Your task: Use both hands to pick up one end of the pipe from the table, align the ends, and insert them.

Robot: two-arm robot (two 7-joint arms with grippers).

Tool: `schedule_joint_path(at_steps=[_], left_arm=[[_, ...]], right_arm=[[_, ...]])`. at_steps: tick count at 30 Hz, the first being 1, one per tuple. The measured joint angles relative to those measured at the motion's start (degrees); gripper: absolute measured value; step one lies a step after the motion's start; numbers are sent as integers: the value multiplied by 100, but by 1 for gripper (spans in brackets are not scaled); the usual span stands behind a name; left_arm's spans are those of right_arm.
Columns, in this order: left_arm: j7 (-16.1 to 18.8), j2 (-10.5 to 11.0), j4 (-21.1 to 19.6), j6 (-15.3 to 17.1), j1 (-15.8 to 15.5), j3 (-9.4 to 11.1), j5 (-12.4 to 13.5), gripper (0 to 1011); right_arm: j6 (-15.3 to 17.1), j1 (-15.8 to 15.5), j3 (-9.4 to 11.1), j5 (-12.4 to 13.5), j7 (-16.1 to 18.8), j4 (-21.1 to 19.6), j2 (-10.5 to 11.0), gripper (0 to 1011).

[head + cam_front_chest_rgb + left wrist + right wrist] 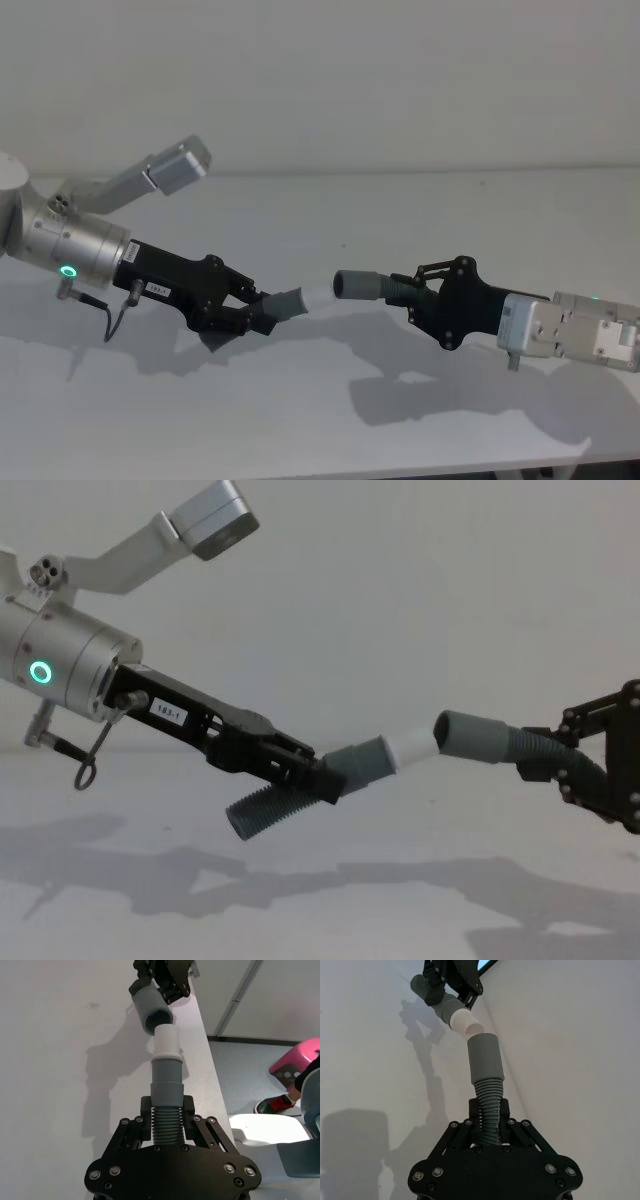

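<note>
Left gripper (255,312) is clamped on the ribs of its hose (285,303), leaving the cuff free, white tip (318,293) aimed at 2 o'clock. Right gripper (408,292) pinches the other hose (365,284) likewise, mouth (338,283) facing 9. Both are held above the table (300,420) for lining up (tip at the rim, looks unseated).

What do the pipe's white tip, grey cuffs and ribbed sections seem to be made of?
White tip: smooth matte plastic, probably rigid. Grey cuffs: matte plastic or rubber; even, dull surface. Ribbed sections: likely flexible plastic; corrugated, one curving from the right gripper, one in the left gripper.
</note>
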Motion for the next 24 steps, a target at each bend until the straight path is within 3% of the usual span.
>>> schedule_joint_path(at_steps=[16,24], left_arm=[[38,-104,197,-92,-47,44,10,322],[48,-63,111,-107,-103,-17,5,322]], right_arm=[[0,0,1,0,0,0,1,179],[0,0,1,1,-1,1,1,179]])
